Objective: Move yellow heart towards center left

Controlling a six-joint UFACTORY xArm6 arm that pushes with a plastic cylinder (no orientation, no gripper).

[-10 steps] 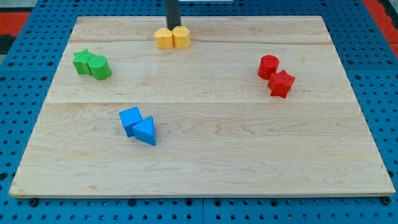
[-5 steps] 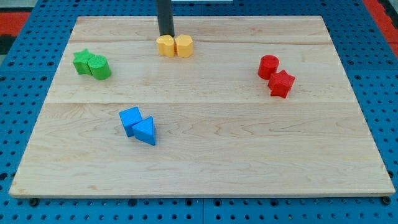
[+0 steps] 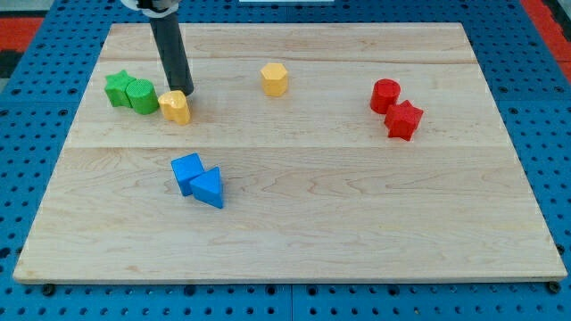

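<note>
Nearest the viewer, left of centre on the wooden worktop (image 3: 357, 232), sit two blue blocks touching each other: a blue cube (image 3: 186, 171) and, just in front and to its right, a blue triangular block (image 3: 209, 188).

Farther back, at the left side, two green blocks stand pressed together: a green star-like block (image 3: 116, 87) on the outside and a green rounded block (image 3: 142, 95) on its right. Just beside the green rounded block, to its right, lies the yellow heart (image 3: 176, 106), so close to the green block that whether they touch cannot be told. The heart is in the left part of the worktop, a little beyond the middle line between near and far.

My tip (image 3: 186, 93) rests at the far right edge of the yellow heart, touching it or nearly so, with the dark rod rising up and slightly leftward out of the frame. The arm carries no end effector, only this rod, so there is nothing to be spread or pressed together.

On the right side, at about the same depth, a red star-like block (image 3: 403, 119) touches a red cylinder (image 3: 385, 93) just behind it.

Farthest back among the blocks, near the centre, a yellow hexagonal block (image 3: 274, 78) stands alone, well apart from the heart.
</note>
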